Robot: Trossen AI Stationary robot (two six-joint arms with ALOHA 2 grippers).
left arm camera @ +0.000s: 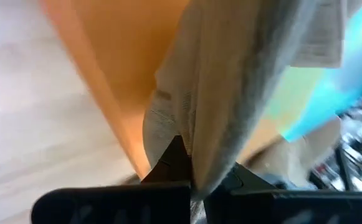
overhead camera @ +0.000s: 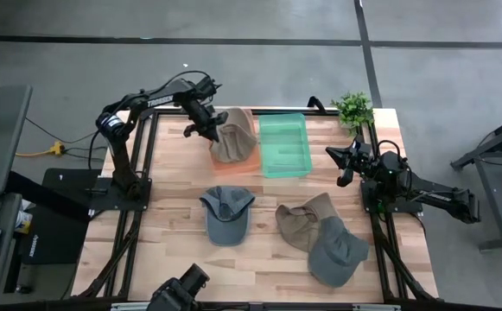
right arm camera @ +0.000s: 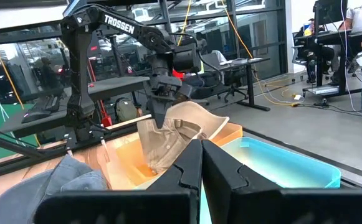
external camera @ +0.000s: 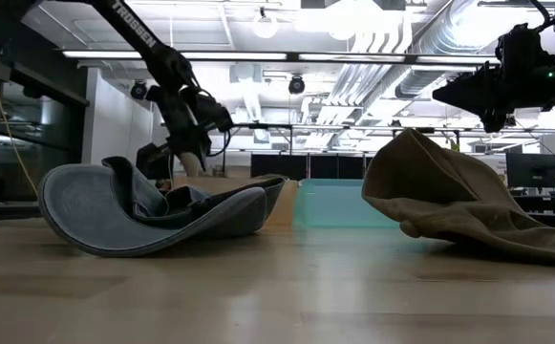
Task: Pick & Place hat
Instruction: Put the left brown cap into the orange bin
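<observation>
**Tan hat held over the orange bin, ready to be let go**

We see a wooden table (overhead camera: 181, 259) from above, with a dark robot arm mounted on each side. The left gripper (overhead camera: 209, 131) is reaching over the far part of the table, its fingers pinched tight on the fabric of a tan hat (overhead camera: 233, 134). The hat hangs from that grip above an orange bin (right arm camera: 128, 155), which sits touching a green bin (overhead camera: 283, 145) at the far centre of the table. In the right wrist view, the hat droops from the gripper with its lower folds reaching down into the orange bin.

The right gripper (overhead camera: 347, 161) waits near the right edge of the table, beside a small potted plant (overhead camera: 352, 107), with its fingers pressed together and holding nothing.

Three more hats lie on the near half of the table: a grey cap (overhead camera: 225, 212) in the middle, and to its right another tan hat (overhead camera: 302, 223) overlapping a second grey hat (overhead camera: 335, 250).

We judge that the placing step is under way: the hat is lifted and carried to the bin, but not yet released. The next move likely calls for lowering it a little so it settles inside the orange walls, then spreading the left fingers. A loose fold could drape over the rim if the hat drops off centre.
</observation>
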